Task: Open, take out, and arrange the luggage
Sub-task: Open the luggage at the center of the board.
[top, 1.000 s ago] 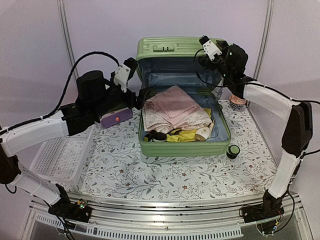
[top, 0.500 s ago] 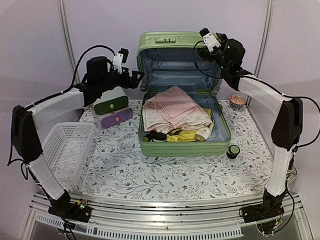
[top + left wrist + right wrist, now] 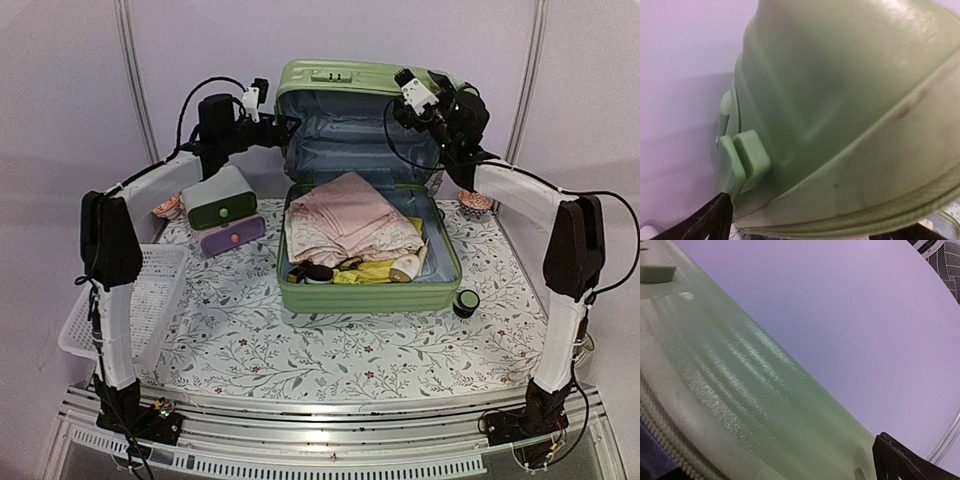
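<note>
The light-green luggage (image 3: 370, 288) lies open in the middle of the table, its lid (image 3: 340, 85) standing upright at the back and showing the grey-blue lining. Inside are folded pink clothes (image 3: 345, 225), a yellow item (image 3: 375, 270), a white bottle (image 3: 405, 267) and small black things. My left gripper (image 3: 287, 125) is at the lid's left edge. In the left wrist view the green shell (image 3: 840, 100) fills the frame, with the fingers (image 3: 710, 222) wide apart. My right gripper (image 3: 437, 118) is at the lid's top right corner. Only one finger (image 3: 905, 462) shows there, beside the shell (image 3: 740, 380).
A white-and-green drawer box (image 3: 220, 200) with a purple drawer (image 3: 232, 237) stands left of the luggage. A white perforated basket (image 3: 125, 310) sits at the left edge. A small black jar (image 3: 465, 303) stands by the luggage's right front corner. Pink cupcake-like items (image 3: 475, 200) sit at the back.
My left arm moved from beside the drawer box to the lid's left edge. The lid tipped further back to upright. The right gripper stayed on the lid's top right corner.
</note>
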Controlling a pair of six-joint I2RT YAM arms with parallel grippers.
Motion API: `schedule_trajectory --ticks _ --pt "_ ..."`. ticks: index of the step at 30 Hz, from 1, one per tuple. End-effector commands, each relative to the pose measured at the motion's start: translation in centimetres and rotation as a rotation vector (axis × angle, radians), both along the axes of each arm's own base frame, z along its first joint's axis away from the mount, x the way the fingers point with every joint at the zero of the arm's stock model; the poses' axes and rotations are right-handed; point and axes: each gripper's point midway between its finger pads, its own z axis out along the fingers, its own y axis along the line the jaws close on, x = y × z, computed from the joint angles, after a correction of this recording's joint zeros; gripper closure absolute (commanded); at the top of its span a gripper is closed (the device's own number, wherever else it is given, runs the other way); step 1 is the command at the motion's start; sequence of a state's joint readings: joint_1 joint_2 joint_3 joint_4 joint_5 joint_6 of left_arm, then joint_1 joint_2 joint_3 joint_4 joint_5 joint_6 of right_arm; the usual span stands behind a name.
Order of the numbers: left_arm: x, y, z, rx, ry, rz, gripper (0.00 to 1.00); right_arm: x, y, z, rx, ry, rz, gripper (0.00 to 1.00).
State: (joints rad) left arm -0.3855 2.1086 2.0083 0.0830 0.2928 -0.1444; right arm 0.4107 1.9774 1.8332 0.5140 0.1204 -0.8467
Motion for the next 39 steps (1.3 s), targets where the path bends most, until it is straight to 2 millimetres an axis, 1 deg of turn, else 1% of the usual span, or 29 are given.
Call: schedule_trajectory --ticks 1,6,10,13,14,18,20,22,26,28,31,33,34,35,36,38,39 --pt "1.9 -0.2 0.1 -0.052 0.039 -0.03 0.06 -0.7 -0.1 -3.2 -0.046 0.035 0.042 0.01" --pt "2.7 -0.4 0.3 -0.079 0.027 -0.03 0.07 -4.1 -0.2 -2.2 -0.017 0.008 0.123 0.01" --pt "3.1 -0.1 -0.2 -0.075 0.035 -0.02 0.07 -6.8 -0.5 -2.1 -0.001 0.004 0.175 0.01" --pt "3.2 0.0 -0.6 -0.076 0.046 -0.023 0.07 -8.4 -0.7 -2.4 -0.002 0.017 0.205 0.01" --pt "3.1 0.0 -0.6 -0.077 0.047 -0.025 0.07 -9.2 -0.9 -2.2 0.004 0.015 0.214 0.01" --pt "3.0 0.0 -0.8 -0.075 0.05 -0.029 0.07 -11.0 -1.5 -3.0 0.036 0.052 0.242 0.01" --pt "2.7 0.1 -0.5 -0.077 0.046 -0.033 0.07 -11.7 -1.8 -4.2 0.059 0.09 0.252 0.01" --pt "2.5 0.0 -0.4 -0.077 0.044 -0.038 0.07 -12.3 -2.1 -4.7 0.091 0.123 0.263 0.01" --pt "2.0 0.0 -0.7 -0.072 0.05 -0.049 0.07 -12.8 -3.1 -5.7 0.176 0.202 0.28 0.01" --pt "1.8 0.1 -0.5 -0.07 0.046 -0.051 0.07 -12.6 -3.9 -5.7 0.273 0.271 0.312 0.01" --pt "1.7 0.1 -0.6 -0.07 0.049 -0.053 0.07 -11.9 -5.4 -5.6 0.41 0.35 0.321 0.01" --pt "1.5 0.1 -0.5 -0.072 0.05 -0.057 0.07 -11.3 -6.0 -5.6 0.506 0.408 0.329 0.01" --pt "1.4 0.1 -0.4 -0.074 0.048 -0.059 0.07 -11.0 -6.1 -5.8 0.544 0.434 0.33 0.01" --pt "1.3 0.1 -0.4 -0.076 0.048 -0.06 0.07 -10.7 -6.1 -6.5 0.575 0.471 0.329 0.01" --pt "1.2 0.1 -0.4 -0.078 0.048 -0.062 0.07 -10.4 -6.1 -6.0 0.59 0.476 0.332 0.0" --pt "0.9 0.1 -0.3 -0.081 0.051 -0.07 0.07 -9.8 -6.0 -6.4 0.611 0.507 0.33 0.01" --pt "0.8 0.1 -0.5 -0.082 0.056 -0.074 0.07 -9.5 -6.2 -6.5 0.62 0.513 0.323 0.05"
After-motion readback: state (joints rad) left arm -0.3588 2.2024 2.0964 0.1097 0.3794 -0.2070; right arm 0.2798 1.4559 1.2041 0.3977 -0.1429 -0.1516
